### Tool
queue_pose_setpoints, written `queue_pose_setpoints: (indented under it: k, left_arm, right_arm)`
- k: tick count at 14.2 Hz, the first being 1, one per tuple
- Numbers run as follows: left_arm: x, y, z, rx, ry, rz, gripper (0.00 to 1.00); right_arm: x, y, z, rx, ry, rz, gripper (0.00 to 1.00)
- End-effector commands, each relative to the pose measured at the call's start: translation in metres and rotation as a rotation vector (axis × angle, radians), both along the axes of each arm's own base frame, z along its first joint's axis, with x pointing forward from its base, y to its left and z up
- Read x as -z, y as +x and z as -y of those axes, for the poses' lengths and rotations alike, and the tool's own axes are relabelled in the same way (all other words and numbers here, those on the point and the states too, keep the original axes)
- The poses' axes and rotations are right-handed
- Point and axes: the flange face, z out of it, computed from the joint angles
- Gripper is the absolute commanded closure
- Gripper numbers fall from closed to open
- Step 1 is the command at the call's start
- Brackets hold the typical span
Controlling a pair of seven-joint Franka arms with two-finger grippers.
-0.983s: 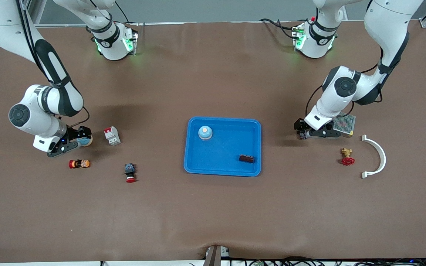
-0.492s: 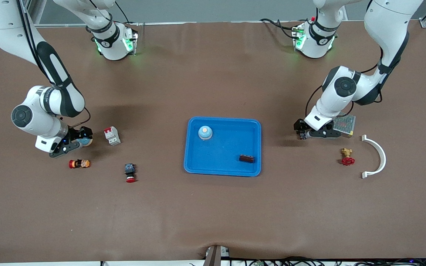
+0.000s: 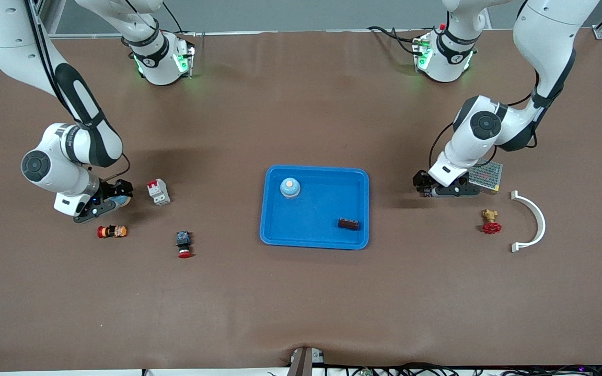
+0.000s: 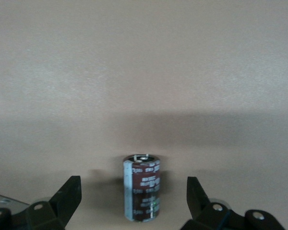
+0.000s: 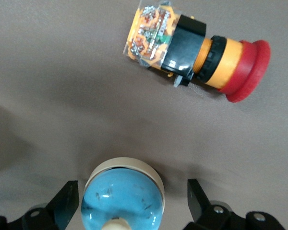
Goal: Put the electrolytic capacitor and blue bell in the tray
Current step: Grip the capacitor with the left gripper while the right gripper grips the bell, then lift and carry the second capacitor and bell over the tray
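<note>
Hovering low over the table near the left arm's end, the left gripper has its two fingers spread wide on either side of one electrolytic capacitor, a brown can lying on its side on the brown tabletop; neither finger touches it. At the right arm's end, the right gripper sits just as wide around one blue bell with a cream base and knob, again with gaps on both sides. Beside that bell lies one orange push-button with a red mushroom cap.

Midway between the arms rests the single blue tray. Two things lie in it: a second, pale blue bell-shaped piece near the rim closest to the robots, and one small dark block near the corner closest to the front camera.

Scattered on the right arm's side are one white breaker with red markings and one red-capped switch. On the left arm's side I count one metal mesh box, one brass valve with a red handle and one white curved bracket.
</note>
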Motion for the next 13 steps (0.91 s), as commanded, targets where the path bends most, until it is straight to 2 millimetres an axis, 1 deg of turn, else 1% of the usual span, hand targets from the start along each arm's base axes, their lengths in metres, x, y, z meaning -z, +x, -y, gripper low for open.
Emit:
queue_pose_setpoints:
  k: [1, 2, 3, 4, 6, 7, 10, 12, 13]
  left_arm:
    - [0.0003, 0.0031, 0.005, 0.0, -0.004, 0.013, 0.06]
    - [-0.0001, 0.0041, 0.0059, 0.0, -0.006, 0.016, 0.07]
    - [-0.0001, 0.0043, 0.0052, 0.0, -0.005, 0.016, 0.12]
    - [-0.0007, 0.0037, 0.0056, 0.0, -0.003, 0.015, 0.31]
    - [-0.0007, 0.0031, 0.0054, 0.002, -0.001, 0.013, 0.94]
    - [0.0003, 0.0024, 0.0053, 0.014, 0.005, 0.012, 1.0]
    - [0.0004, 0.0021, 0.0039, 0.033, 0.017, 0.019, 1.0]
    - [0.0004, 0.0021, 0.0039, 0.007, 0.014, 0.018, 1.0]
    - [0.0004, 0.0021, 0.0039, -0.027, 0.01, 0.017, 1.0]
  right_arm:
    - [0.0005, -0.0042, 0.0008, -0.011, -0.002, 0.004, 0.0]
    - [0.0005, -0.0043, 0.0016, -0.01, -0.002, 0.004, 0.0]
    - [0.0008, -0.0045, 0.0008, -0.011, -0.001, 0.001, 0.06]
    - [0.0009, -0.0047, 0.0007, -0.011, 0.0, -0.001, 0.12]
    - [0.001, -0.0051, 0.0024, -0.008, -0.001, -0.002, 0.19]
    - [0.0012, -0.0052, 0.0015, -0.009, 0.0, -0.004, 0.25]
    - [0.0009, -0.0049, 0.0015, -0.008, 0.0, -0.005, 0.34]
    - [-0.0042, -0.0008, 0.0013, -0.005, -0.001, 0.004, 0.39]
    - [-0.0085, 0.0006, 0.0006, -0.004, -0.001, 0.004, 0.39]
